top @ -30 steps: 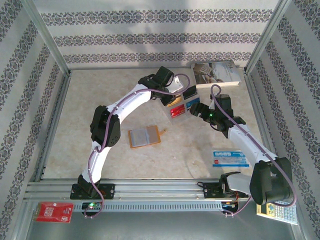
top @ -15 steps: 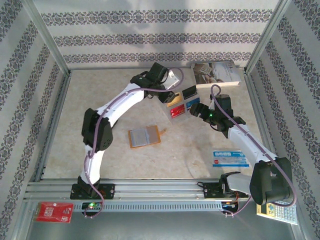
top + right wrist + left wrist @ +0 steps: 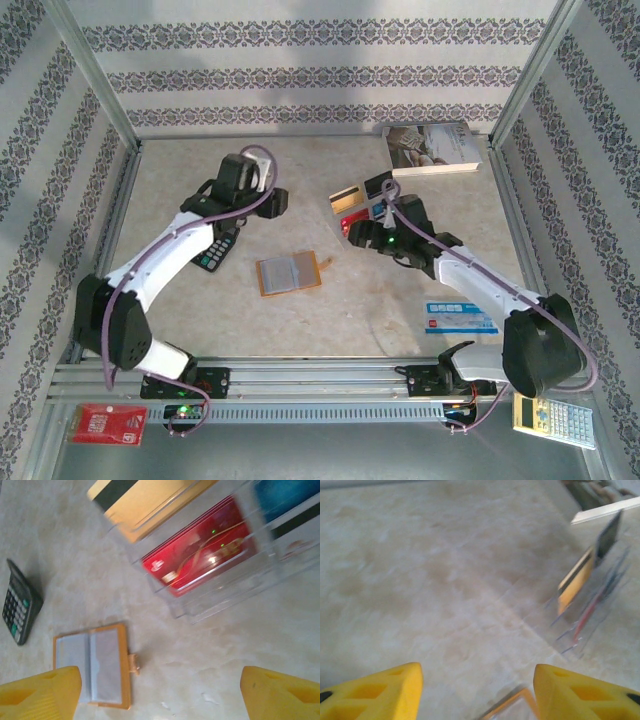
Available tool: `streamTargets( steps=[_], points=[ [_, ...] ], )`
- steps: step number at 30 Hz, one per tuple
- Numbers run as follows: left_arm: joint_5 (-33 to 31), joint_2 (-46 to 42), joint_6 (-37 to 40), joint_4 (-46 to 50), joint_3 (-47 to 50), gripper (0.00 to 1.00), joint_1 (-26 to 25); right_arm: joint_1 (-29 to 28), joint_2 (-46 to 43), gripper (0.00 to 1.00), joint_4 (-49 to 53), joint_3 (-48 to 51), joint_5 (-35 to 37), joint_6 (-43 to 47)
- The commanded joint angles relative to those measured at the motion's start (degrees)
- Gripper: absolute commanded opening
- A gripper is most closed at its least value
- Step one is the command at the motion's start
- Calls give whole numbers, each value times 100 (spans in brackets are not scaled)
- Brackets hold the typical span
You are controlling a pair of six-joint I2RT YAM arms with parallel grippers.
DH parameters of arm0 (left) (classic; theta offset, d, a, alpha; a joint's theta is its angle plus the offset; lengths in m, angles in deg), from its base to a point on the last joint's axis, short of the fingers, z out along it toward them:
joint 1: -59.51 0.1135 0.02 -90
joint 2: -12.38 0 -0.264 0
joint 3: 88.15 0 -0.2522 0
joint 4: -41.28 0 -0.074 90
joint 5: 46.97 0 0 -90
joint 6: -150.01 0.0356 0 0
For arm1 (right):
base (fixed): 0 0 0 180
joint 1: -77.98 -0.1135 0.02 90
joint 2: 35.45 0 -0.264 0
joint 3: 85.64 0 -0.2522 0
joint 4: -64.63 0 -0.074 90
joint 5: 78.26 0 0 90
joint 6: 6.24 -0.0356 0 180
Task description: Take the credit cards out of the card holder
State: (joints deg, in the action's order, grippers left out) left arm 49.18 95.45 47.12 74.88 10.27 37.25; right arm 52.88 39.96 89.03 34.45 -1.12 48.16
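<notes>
The card holder lies open and flat in the middle of the table, tan-orange rim around blue-grey pockets. It is also in the right wrist view, and its orange edge shows between the left fingers. The credit cards stand in a clear rack: a gold card, a black card, a red card and a blue card. My left gripper hangs open and empty, left of the rack. My right gripper is open and empty just in front of the rack.
A black calculator lies left of the card holder. A book rests at the back right corner. A blue-and-white packet lies at the front right. Metal frame rails border the table.
My left arm has swung back to the left, away from the rack, and its jaws have opened. My right gripper has moved left to the front of the rack.
</notes>
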Motion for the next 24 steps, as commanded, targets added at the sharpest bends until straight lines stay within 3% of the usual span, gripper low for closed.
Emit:
streamTargets(
  steps=[1, 11, 14, 24],
  points=[
    [-412, -548, -600, -377, 558, 64, 172, -381, 273, 83, -137, -221, 272, -129],
    [-188, -1554, -1272, -196, 1764, 80, 795, -1768, 1240, 74, 7, -877, 739, -197],
    [-130, -1711, -1389, -123, 1931, 88, 998, -2110, 1629, 72, 147, -1216, 820, -86],
    [198, -1990, -1661, -50, 2322, 89, 1485, -2625, 2839, 67, 1133, -2409, 1100, 275]
  ],
)
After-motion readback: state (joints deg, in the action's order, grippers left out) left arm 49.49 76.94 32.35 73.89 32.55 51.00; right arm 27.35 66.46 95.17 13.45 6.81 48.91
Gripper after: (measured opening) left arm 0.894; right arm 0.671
